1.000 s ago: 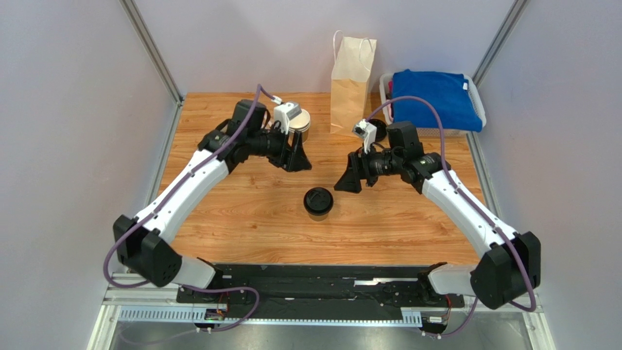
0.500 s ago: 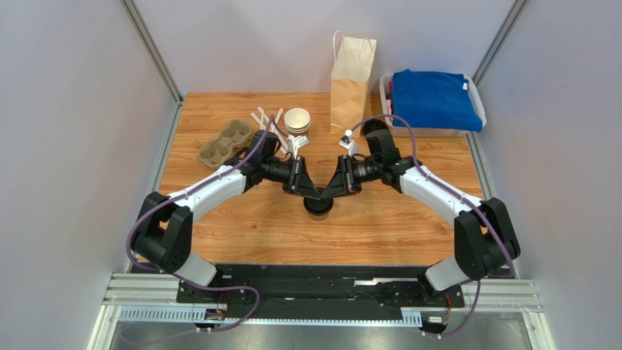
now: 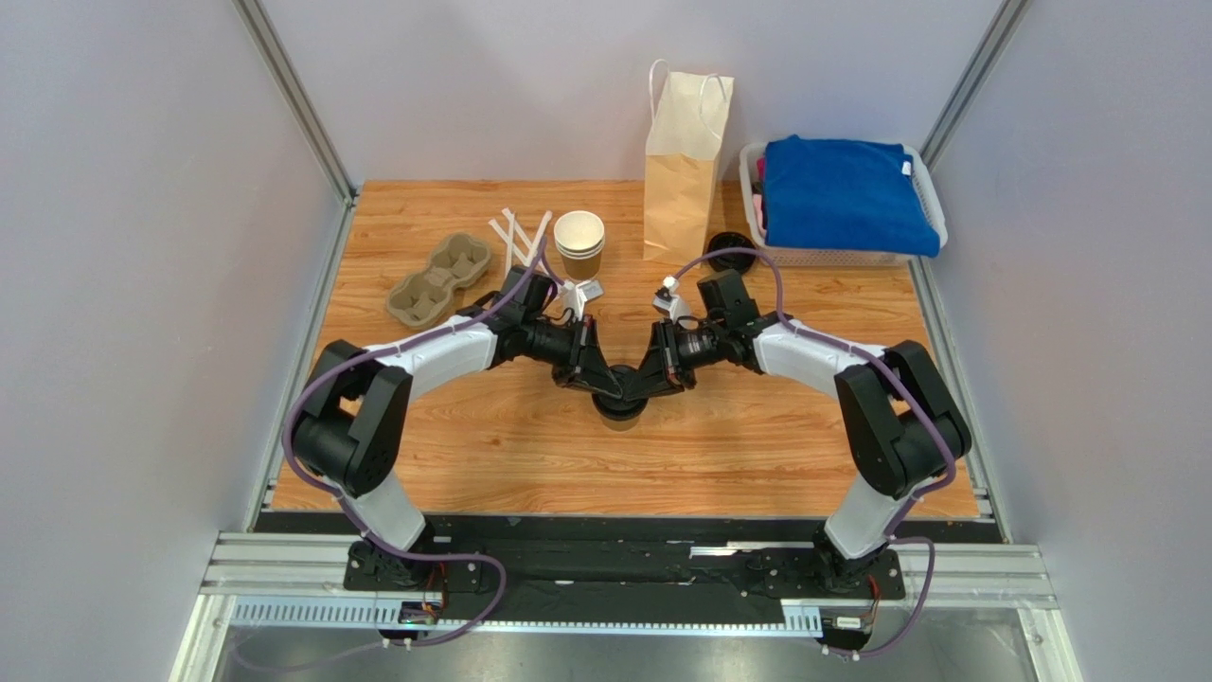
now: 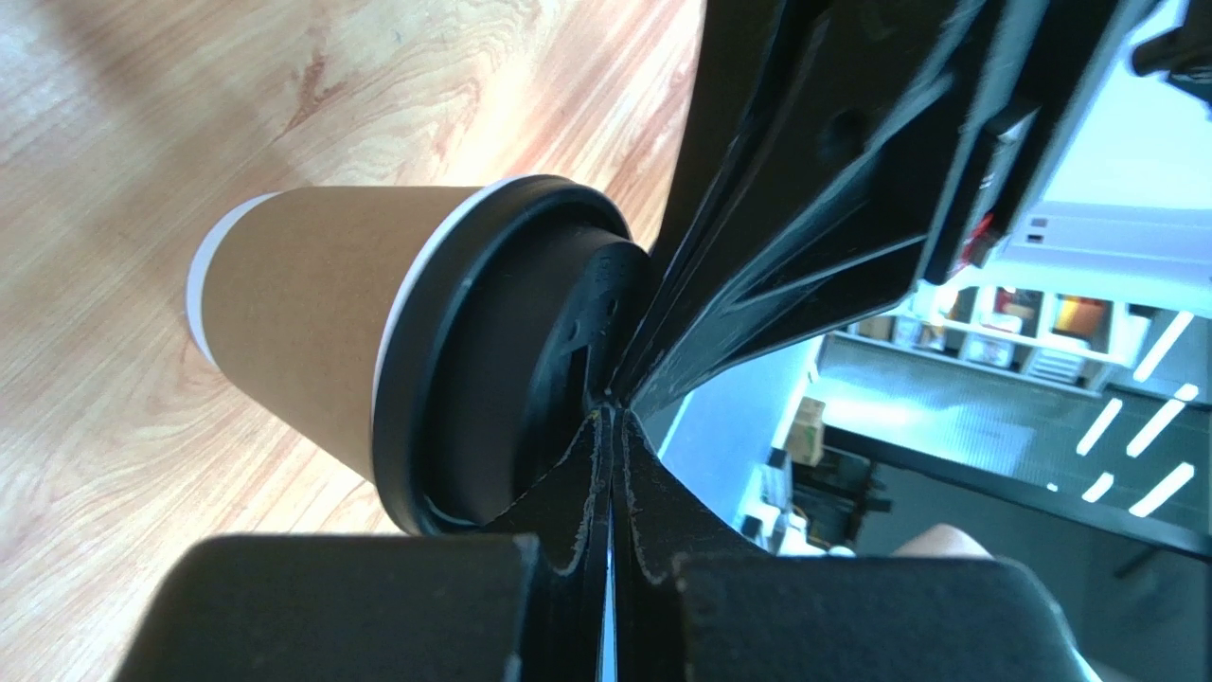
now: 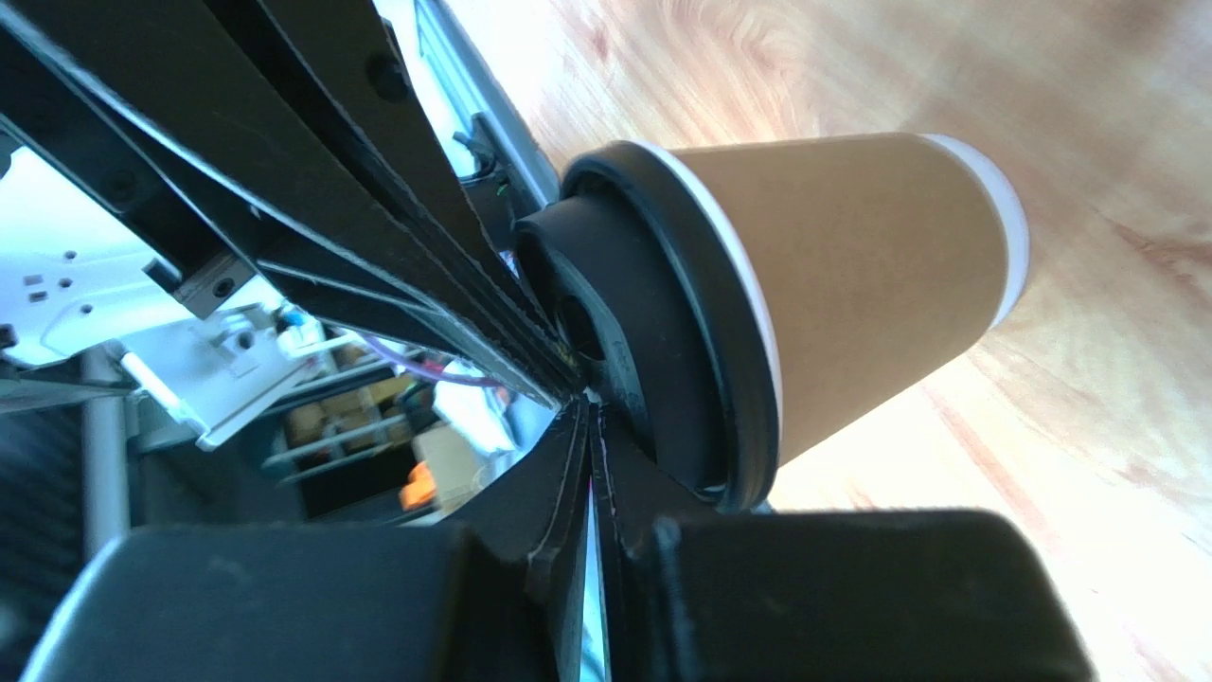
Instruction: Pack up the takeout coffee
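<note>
Top external: L claw (image 3: 608, 387), R claw (image 3: 639, 387) shut atop takeout coffee (image 3: 619, 414).

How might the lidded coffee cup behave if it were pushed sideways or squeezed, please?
The takeout coffee may tip rather than slide: it narrows toward its base. Its paper wall probably dents under a hard squeeze; the black lid looks stiffer.

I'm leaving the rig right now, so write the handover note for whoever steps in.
Left tool: shut, holding nothing, tips at the black lid of the takeout coffee.
Right tool: shut, holding nothing, tips meeting the left's at the same lid.
Takeout coffee: upright mid-table; paper bag stands at the far edge.
Done: lid is on.
Left: grasp the coffee and put it in the bag.
</note>
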Motion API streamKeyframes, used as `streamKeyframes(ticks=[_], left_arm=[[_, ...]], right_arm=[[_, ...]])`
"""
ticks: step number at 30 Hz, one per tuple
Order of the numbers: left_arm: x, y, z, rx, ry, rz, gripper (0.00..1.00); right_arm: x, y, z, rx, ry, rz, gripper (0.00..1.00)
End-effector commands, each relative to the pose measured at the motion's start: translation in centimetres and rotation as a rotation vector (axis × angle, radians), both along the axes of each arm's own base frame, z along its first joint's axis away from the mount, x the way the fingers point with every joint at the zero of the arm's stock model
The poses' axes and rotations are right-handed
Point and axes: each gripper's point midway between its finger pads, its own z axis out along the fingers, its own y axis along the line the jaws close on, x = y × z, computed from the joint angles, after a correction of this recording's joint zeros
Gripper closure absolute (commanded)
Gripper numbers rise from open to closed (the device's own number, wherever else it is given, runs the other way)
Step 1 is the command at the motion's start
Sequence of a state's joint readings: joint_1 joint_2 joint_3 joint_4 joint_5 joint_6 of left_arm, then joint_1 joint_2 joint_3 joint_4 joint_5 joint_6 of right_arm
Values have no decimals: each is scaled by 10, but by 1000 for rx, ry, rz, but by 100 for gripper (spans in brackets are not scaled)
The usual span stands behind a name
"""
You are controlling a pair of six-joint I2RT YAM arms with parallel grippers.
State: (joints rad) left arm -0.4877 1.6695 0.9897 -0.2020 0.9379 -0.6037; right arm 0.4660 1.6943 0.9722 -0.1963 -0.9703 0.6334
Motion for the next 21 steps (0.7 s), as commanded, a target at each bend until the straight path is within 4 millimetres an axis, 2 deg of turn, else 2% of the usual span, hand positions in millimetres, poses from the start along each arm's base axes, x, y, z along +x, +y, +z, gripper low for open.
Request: streamKeyframes(ticks=[1, 7, 10, 21], left_arm=[[13, 5, -11, 34, -11, 16, 100], [14, 9, -30, 76, 8, 12, 100], [11, 11, -41, 90, 26, 5, 100], [7, 26, -88, 142, 106, 7, 100]], right_arm=[[5, -3, -22, -25, 12, -18, 94], [8, -12, -50, -107, 35, -42, 100], [8, -15, -62, -134, 59, -47, 100], [6, -22, -90, -186, 99, -49, 100]])
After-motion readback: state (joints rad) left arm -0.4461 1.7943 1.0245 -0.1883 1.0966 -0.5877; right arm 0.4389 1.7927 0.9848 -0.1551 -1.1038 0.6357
